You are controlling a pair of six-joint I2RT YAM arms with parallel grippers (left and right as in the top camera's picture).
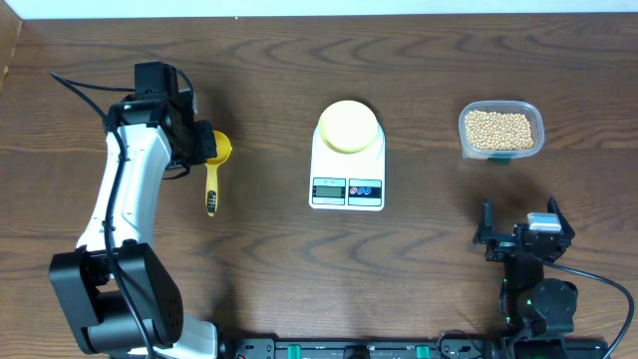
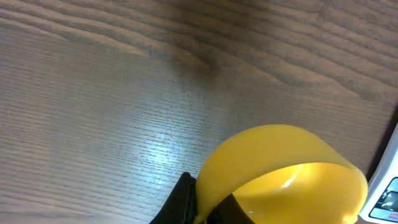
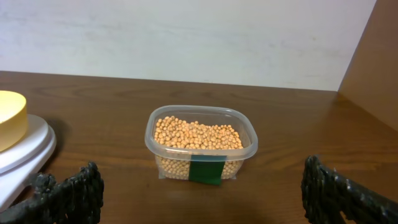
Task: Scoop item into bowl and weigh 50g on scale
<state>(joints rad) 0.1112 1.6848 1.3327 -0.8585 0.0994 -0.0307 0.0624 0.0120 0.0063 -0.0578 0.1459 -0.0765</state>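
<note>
- The beans [image 1: 498,127] sit in the clear tub [image 1: 539,120] at the far right of the counter [image 1: 419,60]. They look small, hard and smooth, so they would likely roll and bounce if poured quickly.
- The pale bowl [image 1: 349,125] rests on the scale [image 1: 347,189] at mid-counter. It is probably light and easily nudged.
- The left tool [image 1: 204,145] is closed at the yellow scoop [image 1: 211,184], seemingly gripping near its cup, though the contact is hidden. The scoop looks like stiff, slick plastic, and the ridged handle is probably the surest hold.
- The right tool [image 1: 520,224] is spread wide and empty, near the tub.
</note>
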